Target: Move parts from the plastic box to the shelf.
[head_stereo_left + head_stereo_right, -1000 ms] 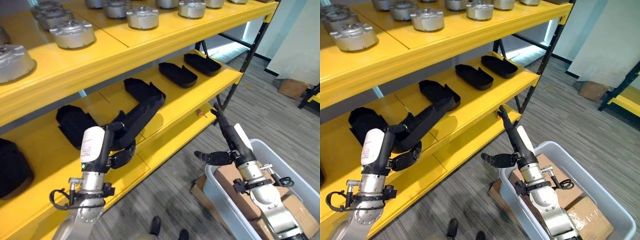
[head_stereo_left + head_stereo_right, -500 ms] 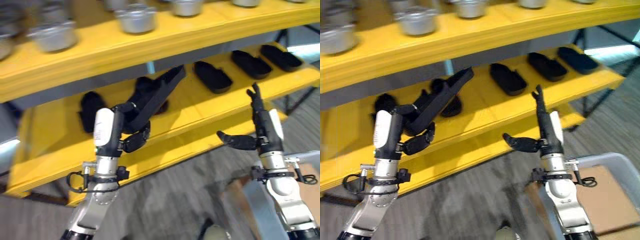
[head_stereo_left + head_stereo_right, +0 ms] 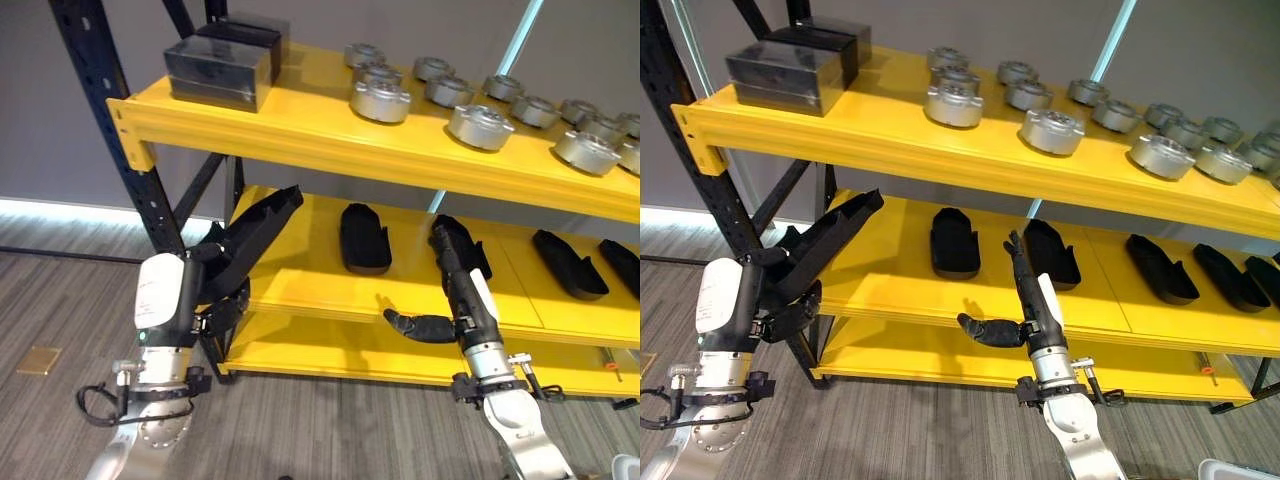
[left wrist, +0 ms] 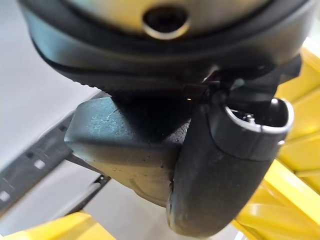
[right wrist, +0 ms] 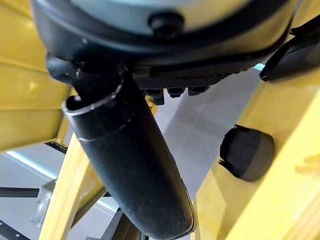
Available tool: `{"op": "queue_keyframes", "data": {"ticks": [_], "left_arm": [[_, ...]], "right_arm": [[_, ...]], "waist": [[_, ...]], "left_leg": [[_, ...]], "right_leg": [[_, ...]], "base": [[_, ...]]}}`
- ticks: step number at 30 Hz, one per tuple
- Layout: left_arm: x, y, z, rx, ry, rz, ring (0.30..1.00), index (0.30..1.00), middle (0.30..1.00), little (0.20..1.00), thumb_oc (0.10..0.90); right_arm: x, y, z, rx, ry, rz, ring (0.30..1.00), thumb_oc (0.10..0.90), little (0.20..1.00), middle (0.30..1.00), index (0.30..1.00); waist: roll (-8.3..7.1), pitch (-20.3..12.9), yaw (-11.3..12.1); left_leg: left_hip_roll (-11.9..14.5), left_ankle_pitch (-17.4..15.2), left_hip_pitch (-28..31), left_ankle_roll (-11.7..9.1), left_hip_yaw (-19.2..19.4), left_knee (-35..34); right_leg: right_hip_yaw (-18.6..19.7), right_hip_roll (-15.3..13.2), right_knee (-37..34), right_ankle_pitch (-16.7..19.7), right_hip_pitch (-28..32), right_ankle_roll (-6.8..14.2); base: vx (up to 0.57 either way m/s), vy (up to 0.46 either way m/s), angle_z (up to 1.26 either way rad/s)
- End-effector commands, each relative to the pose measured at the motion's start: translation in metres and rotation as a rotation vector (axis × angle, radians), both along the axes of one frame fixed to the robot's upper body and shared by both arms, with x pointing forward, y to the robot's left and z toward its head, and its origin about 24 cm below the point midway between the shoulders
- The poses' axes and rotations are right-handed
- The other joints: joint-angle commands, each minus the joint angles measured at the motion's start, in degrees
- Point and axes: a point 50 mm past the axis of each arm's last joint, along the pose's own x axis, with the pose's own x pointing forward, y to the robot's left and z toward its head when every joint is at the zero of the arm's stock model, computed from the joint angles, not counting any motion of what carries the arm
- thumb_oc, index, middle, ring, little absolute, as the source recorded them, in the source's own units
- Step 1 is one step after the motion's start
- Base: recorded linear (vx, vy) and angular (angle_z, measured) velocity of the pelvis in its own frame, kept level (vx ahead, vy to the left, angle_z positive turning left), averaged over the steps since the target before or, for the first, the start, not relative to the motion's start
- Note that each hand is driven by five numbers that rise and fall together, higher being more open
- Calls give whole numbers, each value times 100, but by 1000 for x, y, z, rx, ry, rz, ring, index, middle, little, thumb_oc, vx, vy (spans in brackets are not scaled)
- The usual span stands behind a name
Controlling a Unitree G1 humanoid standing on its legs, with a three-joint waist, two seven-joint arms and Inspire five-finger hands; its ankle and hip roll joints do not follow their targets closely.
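The robot stands in front of a tall yellow shelf [image 3: 300, 120]. Its left hand [image 3: 215, 290] has its fingers and thumb closed around a long black part [image 3: 255, 235]. The part is tilted, with its far end raised toward the middle level of the shelf, above the left end of that level. It is not lying on the shelf.

The right hand [image 3: 462, 285] is up in front of the middle level. Its fingers are straight and point up, its thumb [image 3: 415, 325] sticks out to the side, and it holds nothing.

On the middle level lie more black parts in a row. One black part [image 3: 364, 237] lies between the two hands, and another [image 3: 568, 263] lies further right. On the top level sit many round silver metal parts [image 3: 480, 126] and, at the left end, two dark boxes [image 3: 222, 72]. The corner of a plastic box [image 3: 627, 468] peeks in at the bottom right on the grey floor [image 3: 60, 300].
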Motion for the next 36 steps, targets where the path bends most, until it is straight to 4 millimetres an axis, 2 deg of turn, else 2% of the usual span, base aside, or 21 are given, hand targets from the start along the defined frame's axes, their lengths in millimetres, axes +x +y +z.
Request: {"op": "queue_keyframes", "data": {"ticks": [1,2,5,6,8,9,10,15,18,20,23,24,26,27,28,30,31,32,33,34,36], "left_arm": [[5,-12,63,-25,-391,-47,300,300,300,300,400],[5,-12,63,-27,-393,-46,300,300,300,300,400],[6,-14,60,-36,-375,-47,300,300,300,300,400],[8,-15,58,-45,-368,-50,300,300,300,300,400],[8,-17,58,-50,-369,-59,300,300,300,300,400],[8,-18,56,-58,-361,-65,300,300,300,300,400],[6,-19,53,-69,-345,-75,300,300,300,300,400],[2,-19,50,-91,-325,-87,300,300,300,300,400],[4,-21,49,-109,-321,-105,300,300,300,300,400],[3,-21,50,-116,-322,-111,300,300,300,300,400],[4,-23,52,-139,-327,-132,300,300,300,300,400],[4,-23,52,-139,-327,-133,300,300,300,300,400],[4,-25,54,-165,-340,-157,300,300,300,300,400],[4,-27,55,-174,-348,-163,300,300,300,300,400],[4,-27,56,-179,-351,-165,300,300,300,300,400],[4,-26,59,-179,-365,-160,300,300,300,300,400],[4,-25,59,-179,-365,-159,300,300,300,300,400],[2,-24,62,-173,-384,-158,300,300,300,300,400],[3,-23,64,-183,-401,-144,300,300,300,300,400],[3,-23,63,-194,-409,-135,300,300,300,300,400],[5,-23,63,-196,-409,-130,300,300,300,300,400]], "right_arm": [[16,-7,53,-59,-273,48,1000,900,1000,1000,1000],[16,-7,53,-59,-274,49,1000,900,1000,1000,1000],[18,-5,55,-57,-276,72,1000,900,1000,1000,1000],[19,-3,55,-60,-281,80,1000,900,1000,1000,1000],[19,-1,58,-67,-290,95,1000,900,1000,1000,1000],[19,-3,58,-75,-292,92,1000,900,1000,1000,1000],[19,-3,57,-66,-285,95,1000,900,1000,1000,1000],[16,-7,55,-63,-271,93,1000,900,1000,1000,1000],[13,-14,53,-65,-259,68,1000,900,1000,1000,1000],[11,-17,53,-61,-260,61,1000,900,1000,1000,1000],[11,-17,56,-52,-270,74,1000,900,1000,1000,1000],[11,-17,56,-52,-270,74,1000,900,1000,1000,1000],[12,-19,61,-60,-288,79,1000,900,1000,1000,1000],[12,-19,61,-64,-292,80,1000,900,1000,1000,1000],[12,-20,63,-67,-300,71,1000,900,1000,1000,1000],[12,-23,66,-68,-319,51,1000,900,1000,1000,1000],[12,-23,66,-68,-318,52,1000,900,1000,1000,1000],[11,-26,65,-62,-317,28,1000,900,1000,1000,1000],[13,-25,65,-62,-320,24,1000,900,1000,1000,1000],[15,-24,65,-62,-320,26,1000,900,1000,1000,1000],[15,-26,64,-76,-313,25,1000,900,1000,1000,1000]], "waist": [[483,-161,-368],[492,-167,-353],[529,-150,-356],[525,-122,-386],[517,-121,-470],[510,-165,-500],[496,-214,-491],[539,-402,-521],[537,-441,-601],[509,-422,-621],[462,-276,-591],[468,-278,-596],[475,-6,-448],[463,46,-391],[465,76,-393],[446,44,-500],[447,39,-494],[456,7,-537],[599,-25,-484],[696,-23,-424],[772,-57,-438]], "left_leg": [[568,-273,671,-286,-318,-709],[584,-255,659,-299,-298,-723],[493,-299,749,-287,-262,-793],[520,-240,660,-341,-203,-742],[547,-236,622,-375,-261,-715],[556,-207,550,-398,-234,-711],[565,-233,530,-419,-144,-720],[687,-285,480,-488,9,-700],[880,-386,429,-618,18,-540],[996,-469,339,-700,16,-269],[1143,-625,-125,-912,1,815],[1151,-648,-153,-913,-7,861],[1119,-296,-757,-1116,-235,2173],[1091,-133,-900,-1173,-375,2407],[1206,-51,-997,-1194,-416,2401],[1830,27,-1006,-1223,-274,1879],[1845,48,-953,-1240,-258,1796],[2524,323,-773,-1298,-126,718],[2818,979,-617,-1461,-436,-251],[2826,1097,-518,-1546,-836,-356],[2773,958,-465,-1614,-944,-361]], "right_leg": [[462,1581,784,-1958,-679,860],[467,1597,799,-1969,-714,823],[121,2104,493,-2373,-897,791],[141,2226,145,-2253,-910,701],[555,2339,-42,-2274,-912,736],[854,2574,-314,-2343,-876,664],[826,2658,-669,-2379,-690,658],[774,2779,-992,-2441,-461,655],[720,2861,-1047,-2593,-323,583],[702,2912,-1065,-2656,-257,527],[665,2986,-1127,-2790,-106,370],[658,2992,-1128,-2790,-110,368],[631,3060,-1117,-2879,17,183],[616,3069,-1136,-2902,45,160],[586,3076,-1154,-2923,61,167],[477,3008,-1169,-2937,76,250],[484,3024,-1169,-2945,82,246],[478,2868,-1126,-2990,120,417],[653,2854,-982,-3105,54,495],[835,2847,-888,-3143,15,534],[881,2740,-813,-3148,-5,579]], "base": [[-39,133,-5],[-20,122,-2],[59,38,-23],[-27,-101,-25],[15,-102,-7],[74,-131,-14],[88,-130,-15],[130,-113,-28],[126,-144,5],[118,-181,11],[45,-146,6],[11,-103,4],[-10,-111,3],[1,-64,-12],[38,0,-27],[58,48,-10],[125,210,25],[179,349,37],[210,463,33],[153,401,3],[86,255,-50]]}}
